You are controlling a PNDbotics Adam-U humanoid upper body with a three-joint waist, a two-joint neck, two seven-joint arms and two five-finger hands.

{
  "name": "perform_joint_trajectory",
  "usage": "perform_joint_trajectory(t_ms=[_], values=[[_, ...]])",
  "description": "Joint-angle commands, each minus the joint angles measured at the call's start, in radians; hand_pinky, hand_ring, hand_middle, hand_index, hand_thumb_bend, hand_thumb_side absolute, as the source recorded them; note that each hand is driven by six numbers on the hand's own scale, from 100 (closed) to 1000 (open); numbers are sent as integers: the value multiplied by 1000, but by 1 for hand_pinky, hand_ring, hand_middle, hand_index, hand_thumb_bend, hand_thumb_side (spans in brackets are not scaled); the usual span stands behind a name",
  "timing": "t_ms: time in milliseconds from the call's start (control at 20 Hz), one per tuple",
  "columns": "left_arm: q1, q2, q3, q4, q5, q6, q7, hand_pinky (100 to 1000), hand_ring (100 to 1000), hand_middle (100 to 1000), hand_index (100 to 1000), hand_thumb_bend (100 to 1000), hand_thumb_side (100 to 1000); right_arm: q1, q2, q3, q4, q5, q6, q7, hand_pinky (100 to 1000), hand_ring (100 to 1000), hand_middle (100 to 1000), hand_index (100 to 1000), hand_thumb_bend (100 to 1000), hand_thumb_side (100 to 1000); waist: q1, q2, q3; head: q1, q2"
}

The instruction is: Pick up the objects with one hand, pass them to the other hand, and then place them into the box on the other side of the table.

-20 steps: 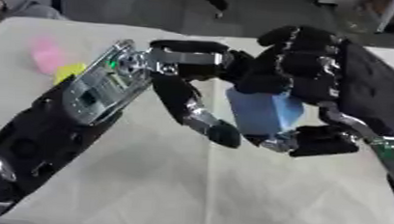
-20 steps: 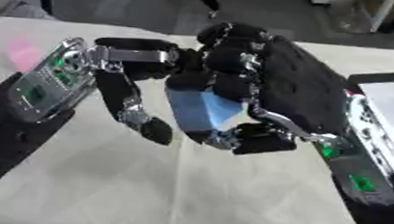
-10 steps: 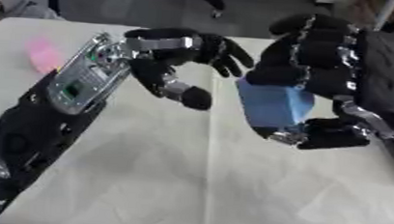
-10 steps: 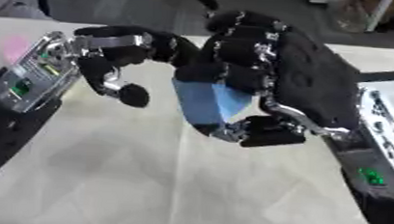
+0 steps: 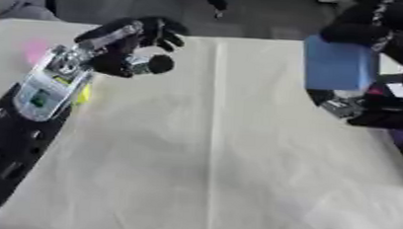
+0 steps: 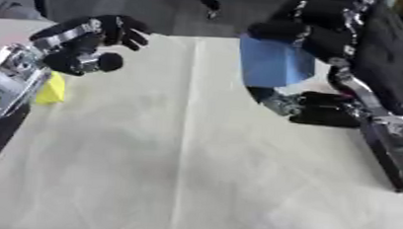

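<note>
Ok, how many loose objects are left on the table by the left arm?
2 visible: a pink object and a yellow object, both beside the left arm; more may be hidden beneath it.

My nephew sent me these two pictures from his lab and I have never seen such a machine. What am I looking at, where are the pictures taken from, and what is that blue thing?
You are looking down through the two eyes of a camera in a humanoid robot's head, so both pictures show the same moment from almost the same spot. The black and silver shapes are its own arms, steered by a person. The left hand comes in from the left, fingers curled and holding nothing. The right hand comes in from the right and holds a blue block, fingers over its top and thumb below. Both are above a pale table. Beside the left arm lies a yellow object, and a pink object shows near the left edge; I cannot make out what they are.
</note>
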Motion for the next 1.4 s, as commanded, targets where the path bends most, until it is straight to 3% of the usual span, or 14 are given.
perform_joint_trajectory(t_ms=[50, 200, 300, 550, 950, 1400], values=[[38, 41, 70, -73, -24, -8, 79, 827, 820, 840, 869, 638, 677, 28, -60, -80, -9, -42, 120, -8, 724, 605, 171, 311, 113, 181, -10, -9, 4, -40, -2], [110, 37, 110, -128, -49, -8, 143, 823, 817, 836, 864, 632, 674, 63, -81, -121, 6, -89, 229, -15, 720, 604, 139, 292, 109, 182, -10, -8, 10, -94, -2], [146, 28, 127, -156, -64, -7, 172, 823, 817, 836, 863, 629, 674, 67, -93, -138, 41, -115, 274, -23, 717, 603, 126, 278, 109, 183, -11, -8, 14, -123, -2], [234, -4, 174, -229, -92, -5, 221, 821, 816, 834, 860, 628, 673, 39, -131, -177, 274, -197, 346, -74, 714, 601, 103, 252, 114, 183, -8, -9, 27, -185, -2], [305, -35, 208, -278, -120, -1, 248, 821, 816, 833, 860, 622, 679, -34, -173, -207, 628, -308, 379, -121, 714, 603, 100, 239, 129, 189, -3, -9, 37, -222, -2], [332, -50, 219, -302, -131, 0, 251, 821, 816, 832, 860, 621, 678, -99, -193, -212, 918, -394, 362, -124, 723, 620, 111, 258, 150, 209, 1, -9, 47, -224, -2]])
